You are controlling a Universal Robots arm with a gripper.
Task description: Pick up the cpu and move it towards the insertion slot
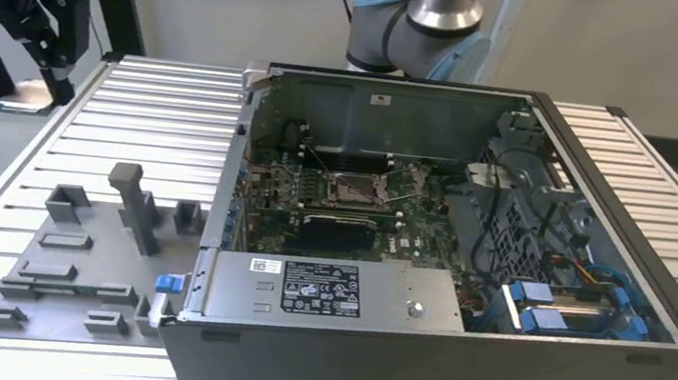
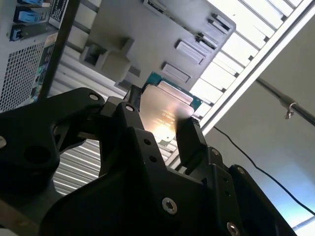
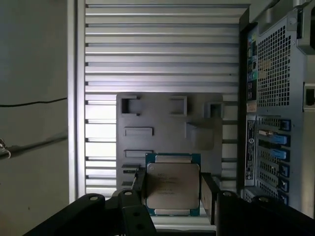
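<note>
Black fingers (image 3: 209,189) of the gripper (image 3: 173,194) clamp two opposite edges of the cpu (image 3: 172,182) and hold it clear of the grey fixture plate (image 3: 167,118), so the pick is done. In the exterior view the gripper (image 1: 12,28) is at the far left, well apart from the slot (image 1: 356,189) inside the open case (image 1: 423,353). I judge that nearly all the travel is left.

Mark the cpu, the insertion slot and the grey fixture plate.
cpu (image 3: 173,189), first wrist view, silvery top face.
insertion slot (image 1: 353,189), exterior view, socket centre.
grey fixture plate (image 3: 162,124), first wrist view, bare middle.
</note>
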